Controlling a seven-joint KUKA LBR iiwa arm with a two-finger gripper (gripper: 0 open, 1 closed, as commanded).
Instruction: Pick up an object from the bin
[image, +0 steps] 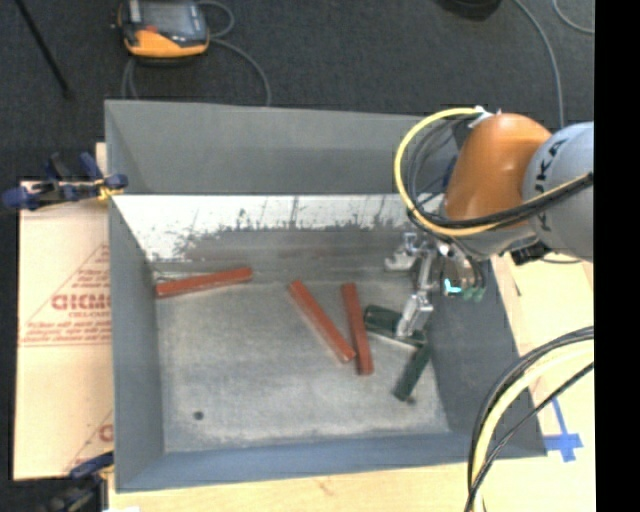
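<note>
My gripper (411, 318) hangs low at the right side of the bin floor. Its tip is just over a short dark green block (382, 320) and may be touching it. A dark green stick (410, 376) lies slanted just below the gripper. Left of the green block, a red stick (356, 328) lies nearly upright in the view. Beside it a second red stick (321, 320) lies on a diagonal, and the two meet near their lower ends.
A third red stick (203, 283) lies along the back wall at the left. The orange-covered wrist and its yellow cable loop hang over the bin's right rim. A small dark speck sits on the floor at the front left.
</note>
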